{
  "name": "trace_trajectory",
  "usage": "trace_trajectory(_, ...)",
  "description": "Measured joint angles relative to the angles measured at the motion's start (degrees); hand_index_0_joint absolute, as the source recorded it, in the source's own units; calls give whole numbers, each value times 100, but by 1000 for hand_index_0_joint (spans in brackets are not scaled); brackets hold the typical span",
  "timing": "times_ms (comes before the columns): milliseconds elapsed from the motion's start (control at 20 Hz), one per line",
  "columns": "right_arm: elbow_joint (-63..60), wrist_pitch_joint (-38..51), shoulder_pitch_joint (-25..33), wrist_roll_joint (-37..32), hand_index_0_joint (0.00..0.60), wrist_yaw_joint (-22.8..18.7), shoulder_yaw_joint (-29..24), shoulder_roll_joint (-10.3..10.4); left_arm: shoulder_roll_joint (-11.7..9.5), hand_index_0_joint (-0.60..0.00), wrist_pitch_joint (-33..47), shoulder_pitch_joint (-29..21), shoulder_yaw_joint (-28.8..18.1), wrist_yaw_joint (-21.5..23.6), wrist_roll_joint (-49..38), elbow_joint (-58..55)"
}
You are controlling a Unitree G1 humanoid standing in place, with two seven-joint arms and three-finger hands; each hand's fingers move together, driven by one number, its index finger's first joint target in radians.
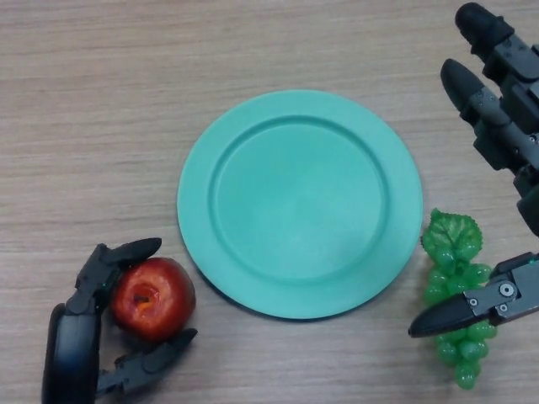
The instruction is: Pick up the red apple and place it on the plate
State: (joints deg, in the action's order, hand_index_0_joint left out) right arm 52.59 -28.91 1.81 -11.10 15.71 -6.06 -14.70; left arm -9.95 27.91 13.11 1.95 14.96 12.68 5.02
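Note:
The red apple (154, 296) rests on the wooden table at the lower left, just off the rim of the green plate (300, 202). My left hand (77, 341) curls round the apple from the left, fingers above it and thumb below, touching its sides. The plate lies flat in the middle of the table with nothing on it. At the right edge my right hand (497, 93) is open, its fingers straight and pointing away, its thumb (459, 313) stretched over the grapes.
A bunch of green grapes (456, 290) lies on the table right of the plate, partly under my right thumb. Bare wooden tabletop (126, 101) surrounds the plate.

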Motion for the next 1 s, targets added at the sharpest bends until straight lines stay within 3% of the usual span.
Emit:
trace_trajectory(200, 9, 0, -17, 1, 0, -3, 5, 0, -1, -600, -42, 122, -55, -6, 33, -598)
trace_trajectory(400, 36, 0, -77, 1, 0, -3, 7, 0, -2, -600, -121, 127, -393, -86, 67, -1661)
trace_trajectory(500, 53, 0, -87, 0, 0, -3, -4, 0, -3, -600, -248, -197, -460, -217, 83, -1847)
trace_trajectory(600, 61, 0, -105, -16, 0, -3, -7, 1, -23, -600, -562, -846, -425, -338, 525, -1828)
trace_trajectory(750, 127, 0, -131, -21, 0, -4, -18, 1, -75, -600, -954, -1730, 0, -497, 670, -1428)
trace_trajectory(850, 132, -1, -126, -24, 0, -4, -14, 1, -37, -600, -1242, -2102, 292, -782, 620, -1010)
trace_trajectory(1000, 134, -2, -111, -43, 0, -4, -45, 0, -19, -600, -1350, -2528, 544, -799, 623, -315)
